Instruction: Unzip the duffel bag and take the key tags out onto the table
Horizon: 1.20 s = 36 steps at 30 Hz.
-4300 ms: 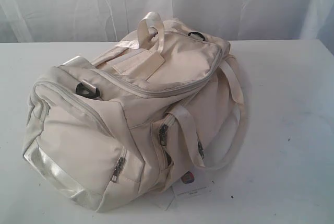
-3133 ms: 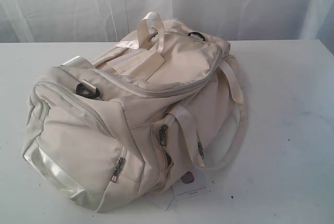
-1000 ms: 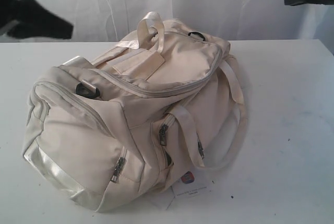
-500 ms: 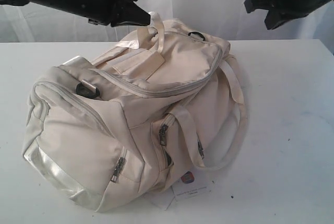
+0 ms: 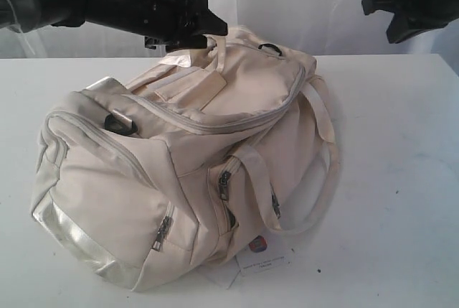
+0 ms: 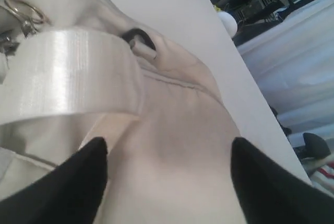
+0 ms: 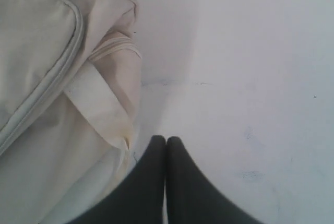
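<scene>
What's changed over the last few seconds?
Both arms came into view. The left gripper moved over the far end of the bag by the top strap and opened; the right gripper, shut, moved in over the table beside it. Nothing is held. The bag, still zipped, and the paper label have not moved.

Light: bright, even, diffuse; curtain (image 5: 308, 6) behind glows pale, nearly washed out.
Shadows: soft and faint on table (image 5: 401, 179) right of bag (image 5: 215, 107); a grey patch beside it in right wrist view.
Glare: sheen on strap (image 6: 68, 72), left wrist view.
Focus: exterior view fairly sharp; both wrist views soft, jaws a featureless black, edges blurred.
</scene>
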Tool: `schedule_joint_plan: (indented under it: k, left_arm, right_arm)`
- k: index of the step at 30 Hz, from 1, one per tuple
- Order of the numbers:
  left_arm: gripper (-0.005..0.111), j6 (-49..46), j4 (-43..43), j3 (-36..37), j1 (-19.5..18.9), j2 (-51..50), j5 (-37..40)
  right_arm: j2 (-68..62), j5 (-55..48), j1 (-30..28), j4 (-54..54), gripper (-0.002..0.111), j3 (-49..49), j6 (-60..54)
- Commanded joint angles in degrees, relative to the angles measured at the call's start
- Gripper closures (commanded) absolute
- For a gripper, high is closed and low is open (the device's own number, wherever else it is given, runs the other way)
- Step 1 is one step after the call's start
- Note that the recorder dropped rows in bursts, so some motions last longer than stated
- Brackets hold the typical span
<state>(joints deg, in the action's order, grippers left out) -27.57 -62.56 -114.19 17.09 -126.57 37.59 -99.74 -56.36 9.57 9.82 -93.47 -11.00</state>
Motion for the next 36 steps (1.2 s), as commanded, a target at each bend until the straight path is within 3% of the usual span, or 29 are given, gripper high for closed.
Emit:
schedule_joint_plan:
  k: [1, 4, 10, 11, 13, 16, 25, 26, 28, 29, 30, 31, 32, 34, 36]
  left_arm:
    - [0.035, -2.63, -0.42, -1.31, 0.19, 1.3, 10.69]
    - [0.054, -4.0, 3.96, -3.79, 0.19, 3.4, 18.41]
    - [0.107, 0.22, 17.37, -4.83, 0.31, 11.13, 25.91]
    - [0.107, 0.11, 19.47, -4.83, 0.77, 12.68, 27.57]
    - [0.107, 0.11, 23.99, -4.83, 2.02, 15.34, 32.14]
    - [0.107, 0.61, 32.76, -3.7, 5.94, 19.07, 32.37]
    - [0.105, -0.79, 46.57, 9.47, 20.42, 21.62, 31.87]
    - [0.101, -1.05, 46.72, 10.2, 21.04, 21.53, 31.05]
    - [0.08, -1.19, 46.83, 10.76, 22.17, 21.3, 30.0]
    - [0.057, -1.19, 46.95, 10.76, 22.23, 21.3, 29.35]
    - [0.047, -0.84, 46.95, 10.76, 22.23, 21.3, 29.08]
    - [0.025, -0.47, 47.52, 10.76, 22.23, 21.3, 27.68]
    - [0.017, -0.47, 48.87, 10.76, 22.23, 21.3, 27.04]
    - [0.019, -0.47, 52.09, 10.76, 22.23, 21.01, 27.53]
    - [0.035, -0.06, 53.52, 10.87, 22.28, 19.53, 31.88]
  right_arm:
    - [0.22, 0.3, -0.46, 1.06, 0.108, -0.38, -1.74]
    - [0.22, 0.3, -0.46, 1.17, 0.108, -0.38, -1.74]
    - [0.22, 0.13, -0.46, 2.13, 0.108, -0.38, -1.74]
    - [0.22, -0.15, -0.46, 2.39, 0.108, -0.38, -1.74]
    - [0.22, -0.32, -0.46, 2.39, 0.108, -0.38, -1.74]
    - [0.22, -0.52, -0.46, 2.52, 0.108, -0.38, -1.74]
    - [0.22, -2.83, -0.46, 9.68, 0.108, -0.38, -5.11]
    - [0.22, -3.08, -0.46, 10.26, 0.108, -0.38, -5.44]
    - [0.22, -4.12, -0.46, 11.63, 0.108, -0.38, -5.99]
    - [0.22, -4.5, -0.46, 12.08, 0.108, -0.38, -6.81]
    - [0.22, -4.8, -0.46, 12.37, 0.108, -0.38, -7.03]
    - [0.34, -4.8, -0.46, 12.78, 0.108, -0.38, -7.03]
    - [0.34, -4.8, -0.46, 13.11, 0.108, -0.38, -7.03]
    - [0.34, -4.8, -0.46, 13.11, 0.108, -0.38, -7.03]
    - [0.34, -4.8, -0.46, 13.25, 0.108, -0.38, -7.03]
